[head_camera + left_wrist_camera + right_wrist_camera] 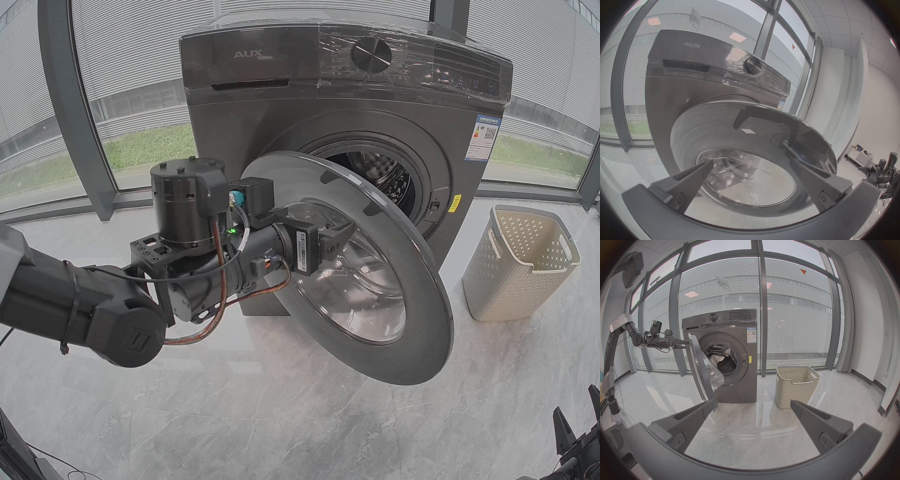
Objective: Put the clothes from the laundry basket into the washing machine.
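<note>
The grey washing machine (337, 94) stands before me with its round door (375, 300) swung wide toward me. My left gripper (340, 236) is open, its fingertips close against the door's outer face, and the left wrist view shows the left gripper (749, 165) spread in front of the door's glass (747, 181). Dark and light clothes (723, 363) lie inside the drum (381, 178). The beige laundry basket (522, 265) stands on the floor right of the machine, with no clothes showing in it. My right gripper (752, 405) is open, low and well back from the machine (725, 355).
Tall windows with dark frames (69, 106) run behind the machine. Pale stone floor (281, 412) spreads in front of the machine and the basket (795, 385). The open door juts out over the floor between me and the drum.
</note>
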